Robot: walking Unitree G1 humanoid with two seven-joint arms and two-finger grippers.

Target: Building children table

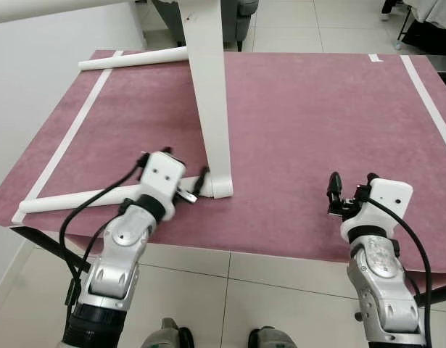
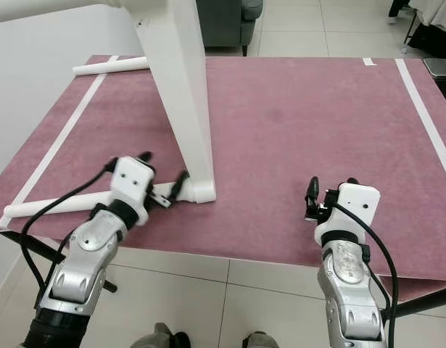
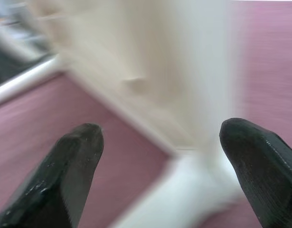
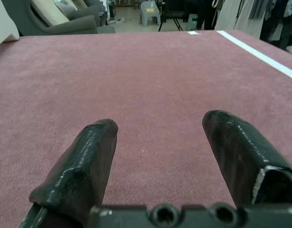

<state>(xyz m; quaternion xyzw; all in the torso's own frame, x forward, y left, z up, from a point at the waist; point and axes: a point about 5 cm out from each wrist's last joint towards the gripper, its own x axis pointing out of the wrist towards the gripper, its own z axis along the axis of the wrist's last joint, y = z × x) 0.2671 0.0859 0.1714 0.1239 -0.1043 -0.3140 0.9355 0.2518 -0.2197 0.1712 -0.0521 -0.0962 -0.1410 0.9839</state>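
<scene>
I take the white tabletop as my landmark; it stands on its edge on the mat with one corner near the mat's front edge and rises from the mat, with a table leg at the top of the head views; its long axis runs from that corner up and away; a leg fixed to it lies flat on the mat to the tabletop's left, its near end at that corner, its length running out toward the mat's left corner; a second leg lies well beyond the first, also on the tabletop's left, near the far edge; my left gripper is the nearer tool by far, just left of the corner and pointing at it, its fingers spread wide and holding nothing; in the left wrist view the tabletop and its corner sit ahead between the fingertips, blurred, and I cannot tell whether either one touches the corner; my right gripper hovers well to the right of the tabletop over bare mat, fingers spread, empty, touching nothing; I judge the coming move is the left gripper's, since the corner lies straight ahead of it and the leg end just beside it, and the spread looks wide enough for either.
</scene>
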